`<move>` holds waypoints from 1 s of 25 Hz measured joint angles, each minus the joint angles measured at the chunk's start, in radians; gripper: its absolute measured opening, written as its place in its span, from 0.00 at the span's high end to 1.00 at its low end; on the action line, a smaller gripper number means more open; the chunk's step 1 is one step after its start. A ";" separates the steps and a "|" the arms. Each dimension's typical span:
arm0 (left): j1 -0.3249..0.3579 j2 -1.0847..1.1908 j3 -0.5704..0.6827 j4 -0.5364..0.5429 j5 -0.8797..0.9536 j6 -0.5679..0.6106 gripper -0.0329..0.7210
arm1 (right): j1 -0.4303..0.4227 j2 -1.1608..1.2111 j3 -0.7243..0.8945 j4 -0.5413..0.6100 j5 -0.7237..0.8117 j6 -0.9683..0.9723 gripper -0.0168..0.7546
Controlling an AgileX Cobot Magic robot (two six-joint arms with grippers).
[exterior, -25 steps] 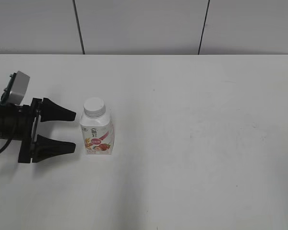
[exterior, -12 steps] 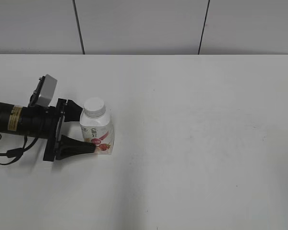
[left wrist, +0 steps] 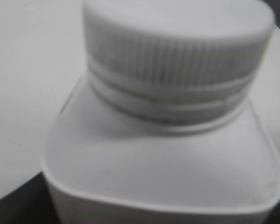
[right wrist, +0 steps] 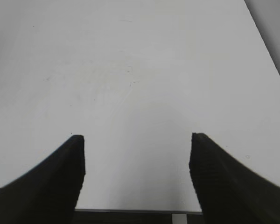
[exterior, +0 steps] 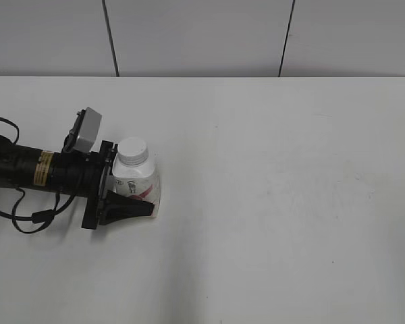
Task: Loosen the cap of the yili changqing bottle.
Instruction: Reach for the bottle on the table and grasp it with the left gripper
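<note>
The yili changqing bottle (exterior: pixel 140 183) stands upright on the white table (exterior: pixel 290 202), left of centre, with its ribbed white cap (exterior: pixel 133 150) on. My left gripper (exterior: pixel 136 191) reaches in from the left and straddles the bottle's body. Its near finger (exterior: pixel 129 209) lies along the front face and the far finger is hidden behind the bottle. Contact cannot be made out. The left wrist view is filled by the cap (left wrist: pixel 177 42) and the bottle's shoulder (left wrist: pixel 163 163). My right gripper (right wrist: pixel 136 140) is open over bare table, outside the exterior view.
The left arm's black body and cable (exterior: pixel 27 172) lie along the table's left side. A grey panelled wall (exterior: pixel 202 34) runs behind the table. The table's edge (right wrist: pixel 130 211) shows at the bottom of the right wrist view.
My left gripper has slid rightward from beside the bottle until its fingers sit on either side of the body, and the jaws have narrowed slightly. The bottle has stayed in place.
</note>
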State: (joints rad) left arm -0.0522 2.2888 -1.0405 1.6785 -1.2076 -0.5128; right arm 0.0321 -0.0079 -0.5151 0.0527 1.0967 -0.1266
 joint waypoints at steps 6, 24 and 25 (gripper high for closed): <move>-0.001 0.000 0.000 -0.001 0.000 0.000 0.23 | 0.000 0.000 0.000 0.000 0.000 0.000 0.26; -0.001 0.000 -0.001 0.007 -0.001 0.000 0.41 | 0.000 0.000 0.000 0.000 0.000 0.000 0.26; -0.002 0.000 -0.001 0.007 -0.001 0.000 0.42 | 0.000 0.000 0.000 0.000 -0.001 0.000 0.26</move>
State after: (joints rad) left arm -0.0542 2.2888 -1.0418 1.6850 -1.2088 -0.5128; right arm 0.0321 -0.0079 -0.5151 0.0527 1.0959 -0.1266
